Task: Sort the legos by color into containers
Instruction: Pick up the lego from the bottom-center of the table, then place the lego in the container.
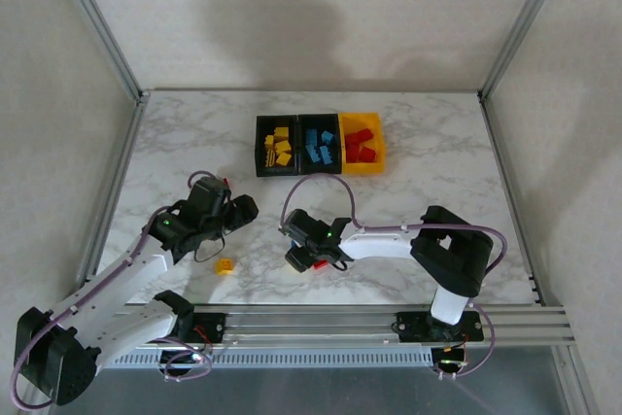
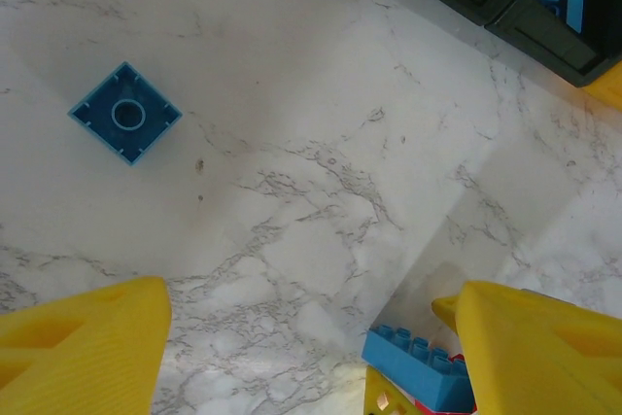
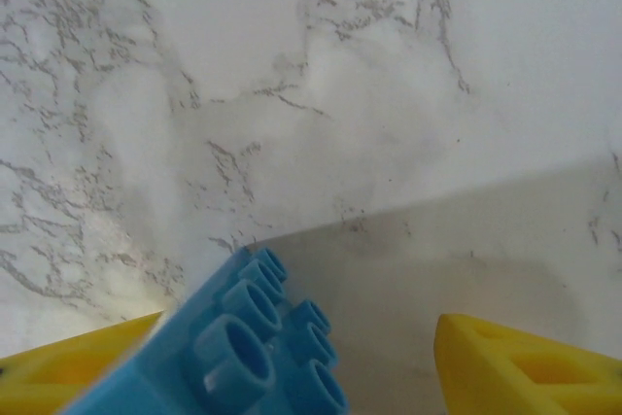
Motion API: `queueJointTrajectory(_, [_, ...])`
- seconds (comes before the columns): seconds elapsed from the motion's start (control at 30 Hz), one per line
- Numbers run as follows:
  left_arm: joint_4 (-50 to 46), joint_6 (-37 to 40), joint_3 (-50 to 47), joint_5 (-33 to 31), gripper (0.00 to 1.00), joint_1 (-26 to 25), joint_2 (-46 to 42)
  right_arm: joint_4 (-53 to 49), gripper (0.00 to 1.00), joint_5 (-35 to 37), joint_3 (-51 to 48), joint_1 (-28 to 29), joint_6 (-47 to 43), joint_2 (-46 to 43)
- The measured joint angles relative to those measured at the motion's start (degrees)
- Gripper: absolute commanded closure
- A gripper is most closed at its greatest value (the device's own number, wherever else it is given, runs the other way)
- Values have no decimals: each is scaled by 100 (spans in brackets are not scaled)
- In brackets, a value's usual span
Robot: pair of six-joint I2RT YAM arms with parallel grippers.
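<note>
Mostly sorted: yellow legos (image 1: 280,146) in the left black bin (image 1: 259,149), blue legos (image 1: 321,148) in the middle black bin (image 1: 319,119), red legos (image 1: 361,146) in the orange bin (image 1: 362,168), all at the far side of the table (image 1: 175,133). A loose yellow brick (image 1: 225,265) lies near my left arm. A blue square brick (image 2: 124,112) lies hollow side up ahead of my left gripper (image 2: 306,323), fingers wide apart, nothing between. My right gripper (image 3: 292,337) is also spread; a blue brick (image 3: 248,342) sits against its left finger (image 3: 68,366), with a gap to the other.
</note>
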Motion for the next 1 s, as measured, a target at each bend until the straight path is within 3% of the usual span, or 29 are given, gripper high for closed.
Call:
queueJointTrajectory(0.1, [0, 0, 0, -2, 23, 0, 0, 13, 38, -2, 149, 0, -9, 42])
queueJointTrajectory(0.3, [0, -2, -7, -2, 23, 4, 0, 61, 77, -35, 389, 0, -81, 52])
queueJointTrajectory(0.43, [0, -4, -7, -2, 23, 15, 0, 35, 89, -63, 459, 0, -81, 74])
queueJointTrajectory(0.73, [31, -66, -7, 0, 23, 37, 11, -245, 89, -63, 671, -149, -92, -229])
queueJointTrajectory(1.0, [345, -125, 66, 85, 23, 37, 177, -435, 88, -44, 1683, -1305, -79, -564])
